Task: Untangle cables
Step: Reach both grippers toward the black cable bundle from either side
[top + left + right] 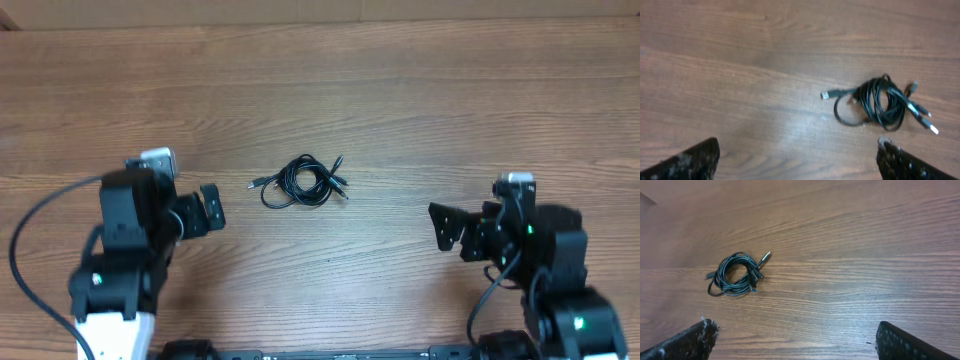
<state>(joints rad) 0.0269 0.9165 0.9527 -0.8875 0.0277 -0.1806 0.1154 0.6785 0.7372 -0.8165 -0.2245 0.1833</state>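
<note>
Your left gripper [798,159] and right gripper [796,339] are both hovering over the table [420,90], jaws standing wide apart and holding nothing. Between them, nearer the left arm and slightly farther out, the cables [303,182] are lying in one tight coil, plug tips poking out left and right. You are risking dragging the whole bundle if you pinch several strands together; a loose plug end is looking safer.
</note>
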